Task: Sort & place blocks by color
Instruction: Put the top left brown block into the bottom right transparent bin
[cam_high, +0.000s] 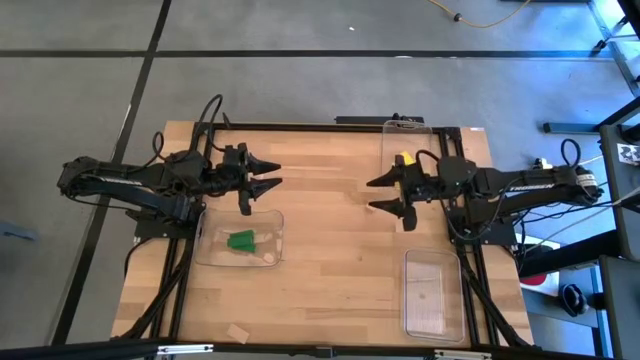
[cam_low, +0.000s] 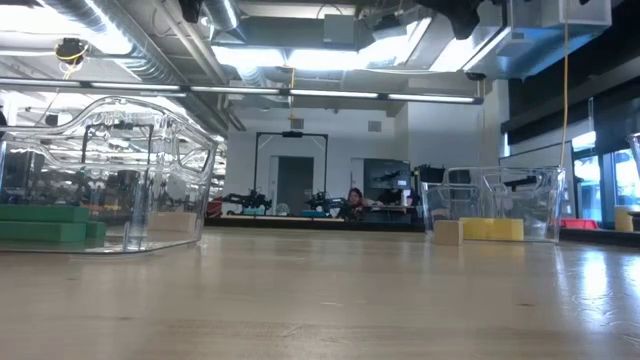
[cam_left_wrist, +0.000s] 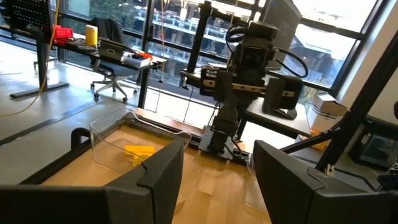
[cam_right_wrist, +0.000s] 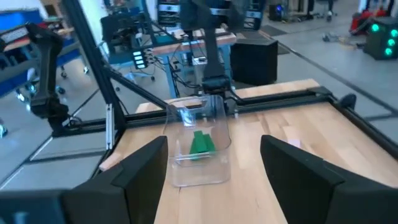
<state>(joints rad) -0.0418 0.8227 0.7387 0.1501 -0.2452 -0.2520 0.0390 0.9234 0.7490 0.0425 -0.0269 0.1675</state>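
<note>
Both arms hover apart above the wooden table (cam_high: 330, 260): left gripper (cam_high: 272, 174) partly open and empty, right gripper (cam_high: 377, 195) likewise. Green blocks (cam_high: 241, 240) sit in a clear tray (cam_high: 270, 225), a yellow block (cam_high: 404, 159) in another.

Grey floor (cam_high: 300, 25) surrounds the wooden table (cam_high: 330, 240); ceiling lights (cam_low: 330, 60) glow above distant desks.

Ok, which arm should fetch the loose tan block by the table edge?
Left. The tan block lies on the table's left half, just past the tray of green blocks, which sits beside the left gripper. The right gripper hangs across the table. Both have open, empty jaws.
</note>
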